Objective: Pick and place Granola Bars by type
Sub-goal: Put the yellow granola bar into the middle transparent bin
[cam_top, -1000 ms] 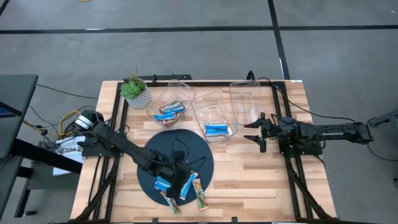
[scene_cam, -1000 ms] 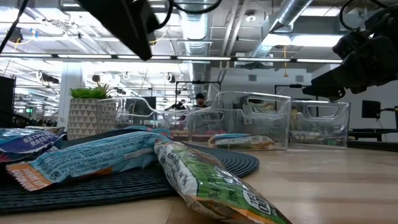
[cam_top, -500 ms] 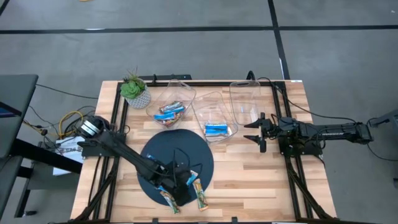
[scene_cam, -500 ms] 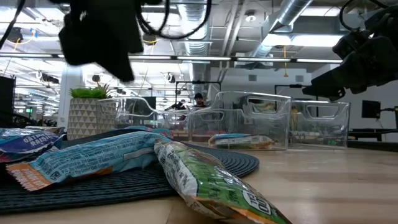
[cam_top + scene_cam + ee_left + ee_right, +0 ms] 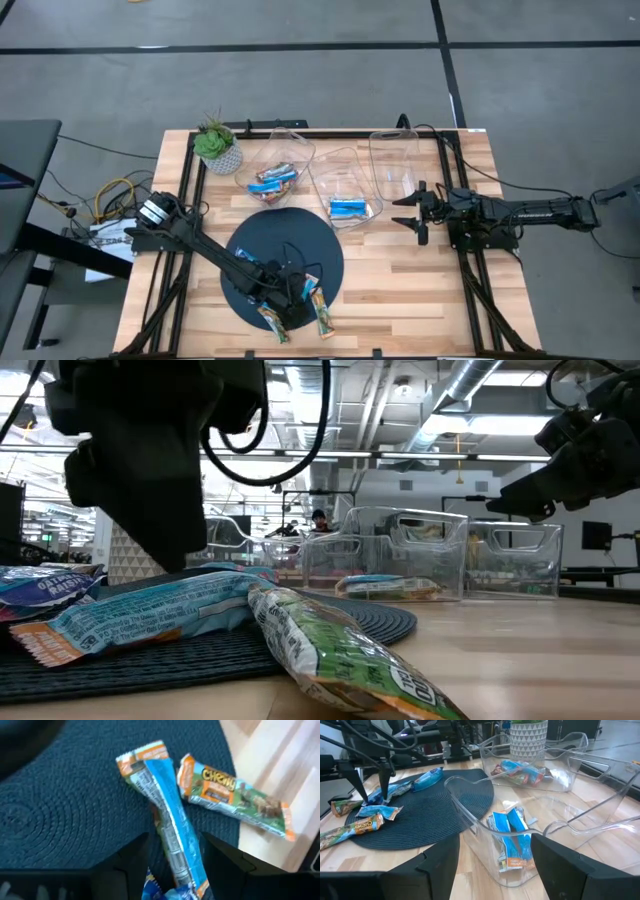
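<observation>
Several granola bars lie at the near edge of the dark round mat (image 5: 290,235). Among them are a blue bar (image 5: 172,827) and a green-and-orange bar (image 5: 235,795) that lies partly on the wood. My left gripper (image 5: 285,300) points down over them, open. Its fingers (image 5: 132,865) stand on either side of the blue bar's near end; I cannot tell whether they touch it. More bars lie in the left bin (image 5: 275,178) and blue ones in the middle bin (image 5: 348,208). My right gripper (image 5: 408,212) waits open at the table's right, holding nothing.
A third clear bin (image 5: 393,165) stands at the far right of the row. A potted plant (image 5: 215,145) sits at the far left corner. One blue bar (image 5: 427,777) lies apart on the mat. Bare wood shows between the mat and my right arm.
My left gripper has come down toward the bars at the mat's near edge, and its wrist has rolled as it sank. The bars have stayed in place.
</observation>
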You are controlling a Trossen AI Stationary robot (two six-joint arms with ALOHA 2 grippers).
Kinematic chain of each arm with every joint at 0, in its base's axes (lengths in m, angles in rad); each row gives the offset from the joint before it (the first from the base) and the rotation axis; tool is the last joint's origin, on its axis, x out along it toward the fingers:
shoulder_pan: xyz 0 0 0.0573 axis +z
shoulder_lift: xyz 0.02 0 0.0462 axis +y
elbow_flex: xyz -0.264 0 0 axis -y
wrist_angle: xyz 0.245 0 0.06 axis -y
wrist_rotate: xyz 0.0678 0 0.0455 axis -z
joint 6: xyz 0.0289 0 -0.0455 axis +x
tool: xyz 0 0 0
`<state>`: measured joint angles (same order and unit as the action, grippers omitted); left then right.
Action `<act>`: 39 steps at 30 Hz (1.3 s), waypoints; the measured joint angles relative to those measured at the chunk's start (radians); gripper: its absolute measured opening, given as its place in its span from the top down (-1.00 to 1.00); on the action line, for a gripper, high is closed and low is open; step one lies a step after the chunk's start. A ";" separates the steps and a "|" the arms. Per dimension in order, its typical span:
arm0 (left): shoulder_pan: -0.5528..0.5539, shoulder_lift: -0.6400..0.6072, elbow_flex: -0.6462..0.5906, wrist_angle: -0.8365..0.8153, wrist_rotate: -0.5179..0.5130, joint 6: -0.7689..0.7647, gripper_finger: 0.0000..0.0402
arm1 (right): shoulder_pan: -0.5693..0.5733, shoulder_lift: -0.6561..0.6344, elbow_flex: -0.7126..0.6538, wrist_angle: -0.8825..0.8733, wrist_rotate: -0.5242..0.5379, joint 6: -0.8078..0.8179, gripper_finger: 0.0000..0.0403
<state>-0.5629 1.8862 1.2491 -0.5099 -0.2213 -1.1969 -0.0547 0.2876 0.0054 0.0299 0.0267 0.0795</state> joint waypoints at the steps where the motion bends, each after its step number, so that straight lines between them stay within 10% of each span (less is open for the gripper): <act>1: 0.000 0.001 0.000 0.003 0.002 0.000 0.20 | 0.000 0.000 0.000 0.000 0.000 0.000 -0.19; 39: 0.017 0.093 0.001 0.165 0.040 0.152 0.57 | 0.000 0.000 0.000 0.000 0.000 0.000 -0.19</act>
<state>-0.5457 1.9793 1.2499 -0.3450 -0.1816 -1.0444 -0.0544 0.2878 0.0053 0.0303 0.0265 0.0795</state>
